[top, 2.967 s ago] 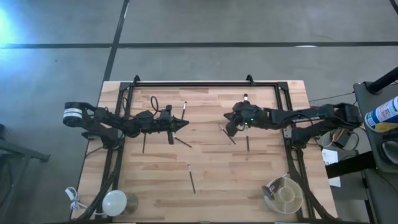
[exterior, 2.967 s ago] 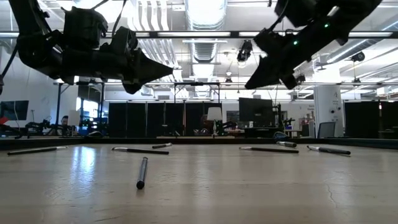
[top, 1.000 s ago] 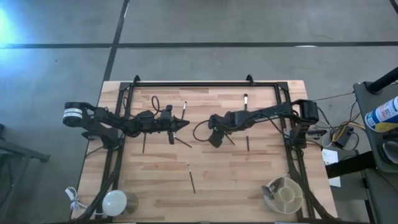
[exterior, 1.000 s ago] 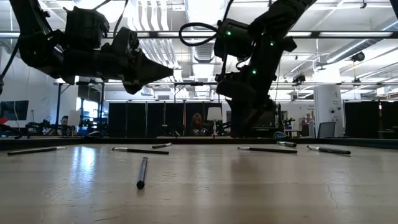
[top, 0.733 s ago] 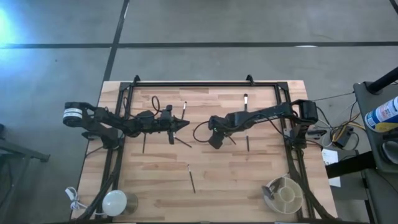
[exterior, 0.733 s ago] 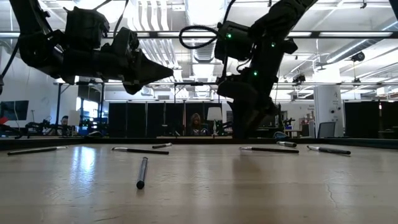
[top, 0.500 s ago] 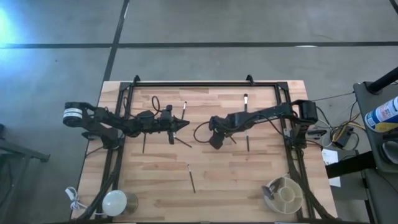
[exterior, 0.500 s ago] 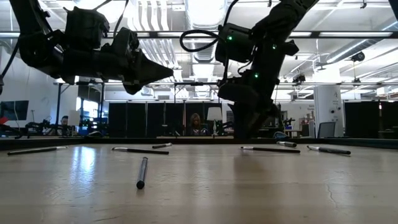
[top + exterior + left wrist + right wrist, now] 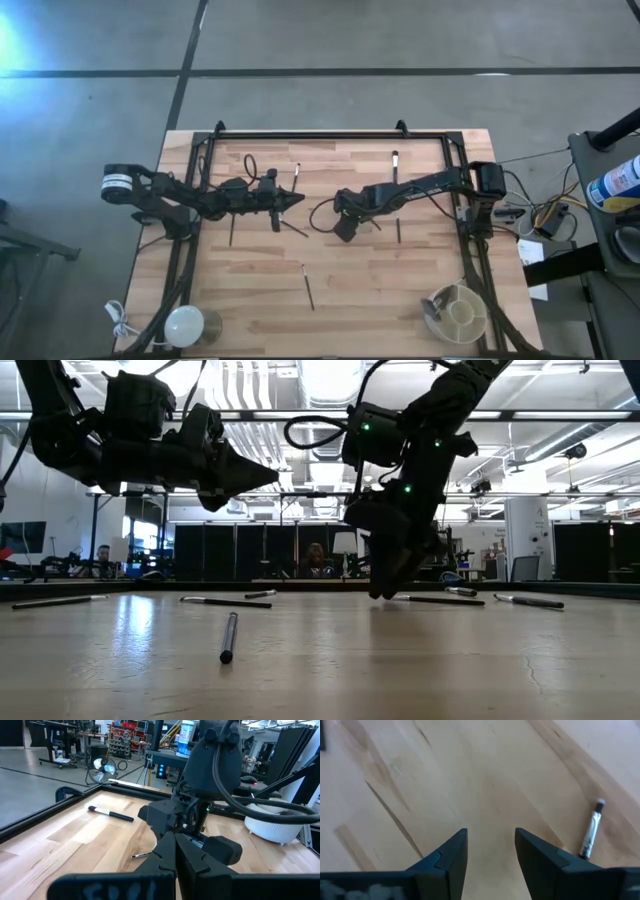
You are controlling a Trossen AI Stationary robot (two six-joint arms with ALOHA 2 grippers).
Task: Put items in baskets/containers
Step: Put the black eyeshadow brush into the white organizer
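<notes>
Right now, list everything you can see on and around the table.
table: one, light wood, centre.
makeup brushes: about seven visible, dark thin handles, scattered singly over the table.
divided tub: one, cream-beige, near right corner; what it holds is unclear.
dome: one, glossy white with cord, near left corner.
bottle: one, blue and white, off the table to the right.
left gripper: dark, shut, above the table's left half, waiting.
right gripper: dark, open, low over bare wood at centre, a brush beside it.

Left claw (image 9: 297,200), fingers pressed together, hovers level at centre-left of the overhead frame. Right claw (image 9: 342,229), fingers parted, angles downward at frame centre, arm outstretched.
</notes>
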